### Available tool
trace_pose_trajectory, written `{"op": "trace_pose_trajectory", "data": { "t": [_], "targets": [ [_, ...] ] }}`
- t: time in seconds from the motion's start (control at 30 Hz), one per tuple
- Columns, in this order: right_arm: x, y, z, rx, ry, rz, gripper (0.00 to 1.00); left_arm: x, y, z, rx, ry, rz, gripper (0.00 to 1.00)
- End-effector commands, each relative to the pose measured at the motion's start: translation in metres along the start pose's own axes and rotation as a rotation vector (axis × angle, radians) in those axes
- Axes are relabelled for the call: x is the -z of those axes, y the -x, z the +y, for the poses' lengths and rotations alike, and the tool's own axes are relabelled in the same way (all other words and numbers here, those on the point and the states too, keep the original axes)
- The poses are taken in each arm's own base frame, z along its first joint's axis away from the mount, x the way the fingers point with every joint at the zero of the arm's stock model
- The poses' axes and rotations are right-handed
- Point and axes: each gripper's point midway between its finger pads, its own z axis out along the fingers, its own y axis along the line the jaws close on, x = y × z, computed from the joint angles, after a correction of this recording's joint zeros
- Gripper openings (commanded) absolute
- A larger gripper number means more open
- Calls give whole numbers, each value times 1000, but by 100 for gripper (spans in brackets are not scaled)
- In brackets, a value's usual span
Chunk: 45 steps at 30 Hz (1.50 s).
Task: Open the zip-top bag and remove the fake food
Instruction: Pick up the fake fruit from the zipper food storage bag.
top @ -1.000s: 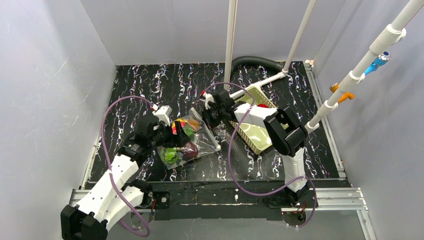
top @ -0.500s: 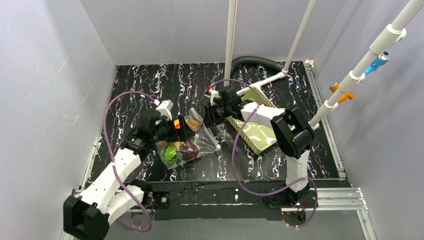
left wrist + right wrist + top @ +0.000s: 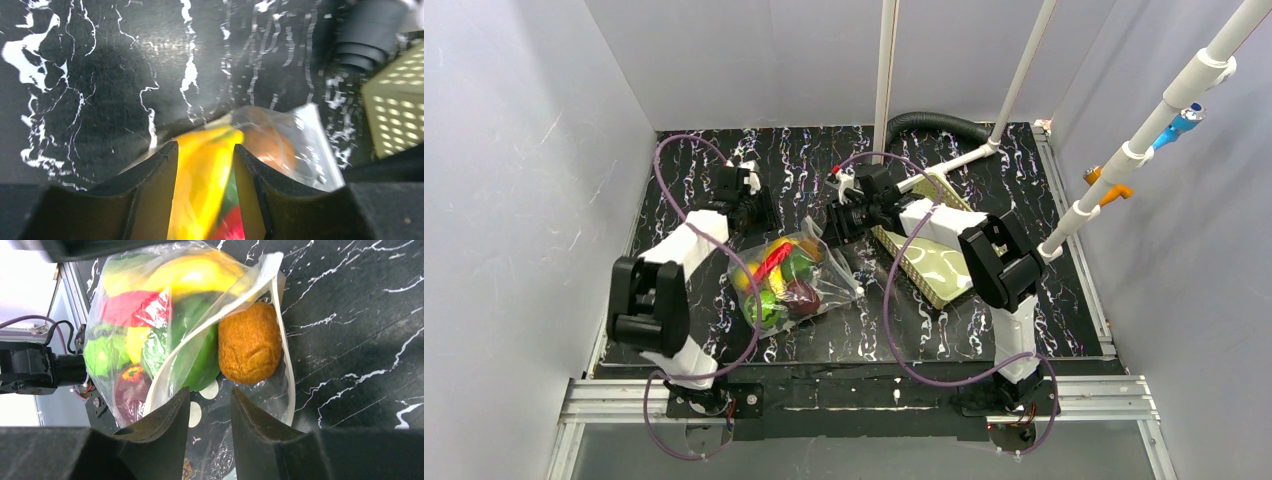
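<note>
Zip-top bag (image 3: 200,305) rim gapes just before right gripper (image 3: 210,392).

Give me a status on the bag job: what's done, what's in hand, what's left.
Done: the zip-top bag looks open, its white lips parted around an orange piece.
In hand: both tools are at the bag with fingers apart, the right tool at the mouth, the left tool over the yellow banana. Neither clamps anything.
Left: most of the fake food is inside; none lies on the table.
</note>
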Motion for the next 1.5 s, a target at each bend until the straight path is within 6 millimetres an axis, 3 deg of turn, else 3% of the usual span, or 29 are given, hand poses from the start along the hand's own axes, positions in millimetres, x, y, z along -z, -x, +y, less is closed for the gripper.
{"op": "trace_pose_trajectory", "data": {
  "t": [0.0, 0.3, 0.5, 0.93, 1.3, 1.47],
  "targets": [
    [-7, 14, 9, 19, 42, 0, 43, -23, -5, 1, -13, -52, 104, 43],
    [-19, 14, -10, 33, -35, 36, 55, -48, -28, -17, 0, -188, 263, 41],
    [-25, 7, -17, 54, -60, 60, 62, -52, -41, -28, 14, -262, 320, 41],
    [-35, -9, -16, 58, -71, 104, 68, -55, -72, -44, 24, -318, 394, 39],
    [-41, -25, -36, 72, -196, 149, 66, -50, -73, -48, 45, -324, 380, 38],
    [-32, -19, -26, 100, -162, 135, 44, -35, -48, -43, 33, -266, 253, 42]
  ]
}}
